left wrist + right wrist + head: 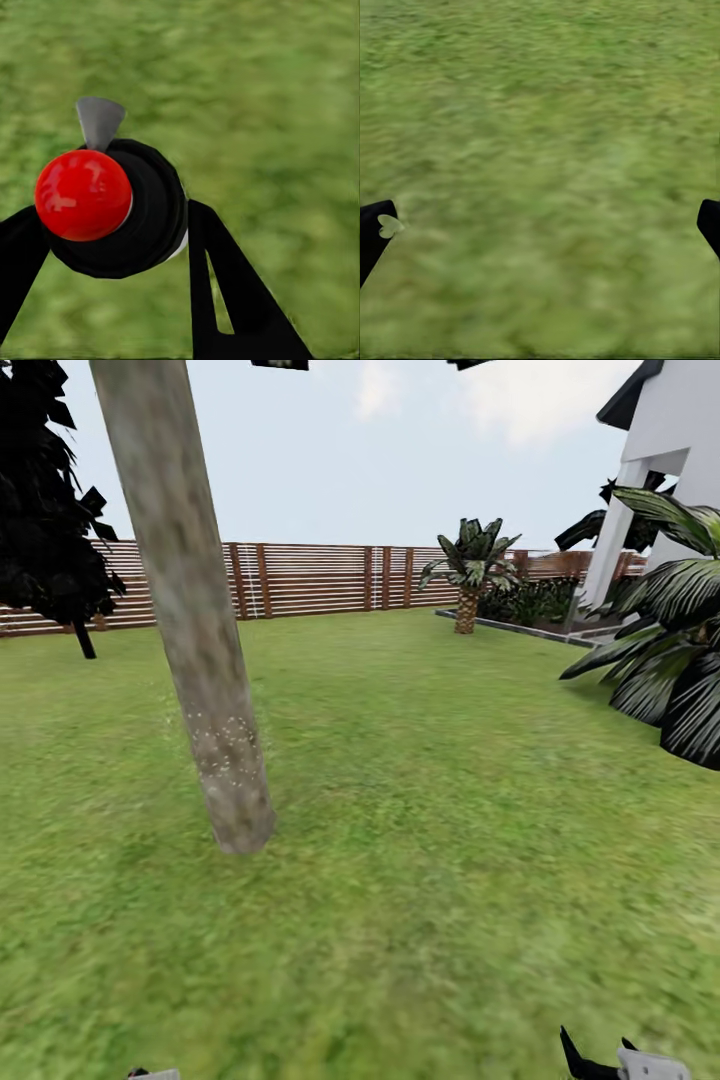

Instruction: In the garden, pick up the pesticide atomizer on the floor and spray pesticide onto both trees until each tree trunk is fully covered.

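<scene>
Green lawn (420,840), blurry and mottled, spreads back to a brown slatted fence (320,578), with a white house (670,450) at far right. Over that grass the left gripper (112,247) is clamped on the pesticide atomizer (120,206): black fingers (240,292) press either side of a round, dark, glossy body topped with a shiny red ball and a small grey flared nozzle. The right gripper (540,225) hangs over the grass with its fingers spread wide and nothing between them. Outward, at near left, stands the tree trunk (190,610), a thick, smooth, grey-beige column that looks tilted from the head view. A dusting of white pesticide (228,745) specks its lower part; the bark above looks bare, so coverage seems partial. To do this well, I judge the nozzle should be aimed squarely at the trunk and swept upward over the clean bark. Dark palm-like plants (665,650) crowd the right edge.
</scene>
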Robot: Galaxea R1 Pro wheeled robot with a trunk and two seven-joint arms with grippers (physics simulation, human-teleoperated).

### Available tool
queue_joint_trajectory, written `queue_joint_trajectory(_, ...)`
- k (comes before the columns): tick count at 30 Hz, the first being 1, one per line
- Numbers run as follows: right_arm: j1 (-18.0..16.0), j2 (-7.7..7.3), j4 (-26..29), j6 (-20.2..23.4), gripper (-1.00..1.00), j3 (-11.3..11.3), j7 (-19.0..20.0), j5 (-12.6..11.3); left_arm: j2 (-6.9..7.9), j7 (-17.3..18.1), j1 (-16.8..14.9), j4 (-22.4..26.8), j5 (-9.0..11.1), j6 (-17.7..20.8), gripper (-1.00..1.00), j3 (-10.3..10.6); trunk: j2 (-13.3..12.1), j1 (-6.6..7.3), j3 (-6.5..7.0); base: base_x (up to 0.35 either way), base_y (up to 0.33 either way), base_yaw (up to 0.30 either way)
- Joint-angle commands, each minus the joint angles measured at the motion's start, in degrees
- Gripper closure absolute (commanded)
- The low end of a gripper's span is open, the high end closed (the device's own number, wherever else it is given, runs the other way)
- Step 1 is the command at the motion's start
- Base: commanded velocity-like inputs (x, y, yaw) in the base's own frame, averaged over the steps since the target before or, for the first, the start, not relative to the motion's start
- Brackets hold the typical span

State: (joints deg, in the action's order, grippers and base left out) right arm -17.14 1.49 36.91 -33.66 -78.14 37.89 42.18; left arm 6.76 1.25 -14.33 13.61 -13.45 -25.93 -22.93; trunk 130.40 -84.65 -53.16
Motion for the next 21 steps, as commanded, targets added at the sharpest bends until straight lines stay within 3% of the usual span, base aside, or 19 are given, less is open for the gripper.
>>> queue_joint_trajectory(1, 0.00, 0.00, 0.00, 0.00, -1.00, 0.00, 0.00, -0.02, -0.04, 0.00, 0.00, 0.01, 0.01, 0.00, 1.00, -0.01, 0.00, 0.00, 0.00, -0.335, 0.069, 0.273)
queue_joint_trajectory(7, 0.00, 0.00, -0.03, 0.00, -1.00, 0.00, 0.00, 0.00, -0.16, -0.02, 0.00, 0.01, 0.09, 0.00, 1.00, 0.00, 0.00, 0.00, 0.00, -0.336, 0.088, 0.276)
queue_joint_trajectory(14, 0.00, 0.09, -0.03, 0.00, -1.00, 0.00, 0.00, -0.01, -0.26, -0.02, 0.00, -0.14, 0.10, 0.00, 1.00, 0.00, 0.00, 0.00, 0.09, -0.297, -0.172, 0.277)
queue_joint_trajectory(21, -0.01, 0.09, -0.02, -0.02, -1.00, 0.00, 0.00, -0.01, -0.33, -0.02, 0.00, -0.09, 0.07, 0.00, 1.00, 0.07, 0.00, 0.00, 0.30, -0.056, -0.047, 0.277)
